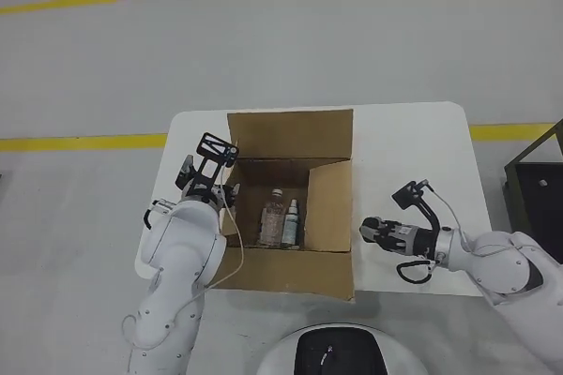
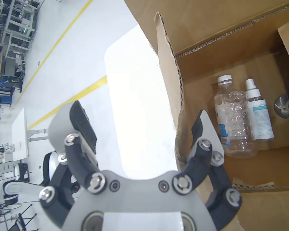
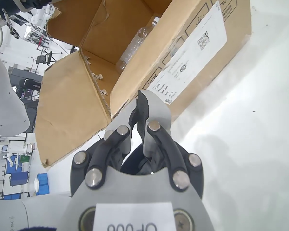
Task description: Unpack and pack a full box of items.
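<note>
left gripper spread wide, empty, torn side flap of box between its fingers; right gripper pinched closed on nothing, just beside box's outer wall on counter; clear bottle and spray bottle lying touching on box floor; worry: clamping flap rips it or drags box; grabbing one bottle probably rolls other

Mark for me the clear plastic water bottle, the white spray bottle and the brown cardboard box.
clear plastic water bottle (image 2: 233, 126), left wrist view, on its crinkled body.
white spray bottle (image 2: 261, 118), left wrist view, on its label.
brown cardboard box (image 1: 291, 136), top view, on its opened far flap.
</note>
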{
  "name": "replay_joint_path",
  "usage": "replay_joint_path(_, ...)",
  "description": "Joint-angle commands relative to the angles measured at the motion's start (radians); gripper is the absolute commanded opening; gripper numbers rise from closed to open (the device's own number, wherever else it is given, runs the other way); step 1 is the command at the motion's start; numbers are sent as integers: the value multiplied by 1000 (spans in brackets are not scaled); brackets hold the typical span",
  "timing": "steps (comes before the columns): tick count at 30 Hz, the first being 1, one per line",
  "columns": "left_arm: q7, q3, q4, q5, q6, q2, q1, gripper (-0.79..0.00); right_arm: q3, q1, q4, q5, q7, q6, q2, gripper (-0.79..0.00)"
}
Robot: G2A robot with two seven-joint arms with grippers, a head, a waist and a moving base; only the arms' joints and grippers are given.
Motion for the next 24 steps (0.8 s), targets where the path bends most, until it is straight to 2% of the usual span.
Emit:
replay_joint_path(1,0,-3,-2,0,0,-1,3,0,5,3,-8,-4,-18,3,-1,-785)
replay_joint_path(10,1,-35,-10,7,-16,0,5,0,-12,63,2,26,-99,-19,-13,-785)
replay_joint_path(20,3,-52,-18,-4,-29,0,15,0,-234,237,154,7,-110,-25,-67,-785)
replay_joint_path(24,5,-81,-7,11,-35,3,15,0,-282,267,203,5,-107,-12,-83,-785)
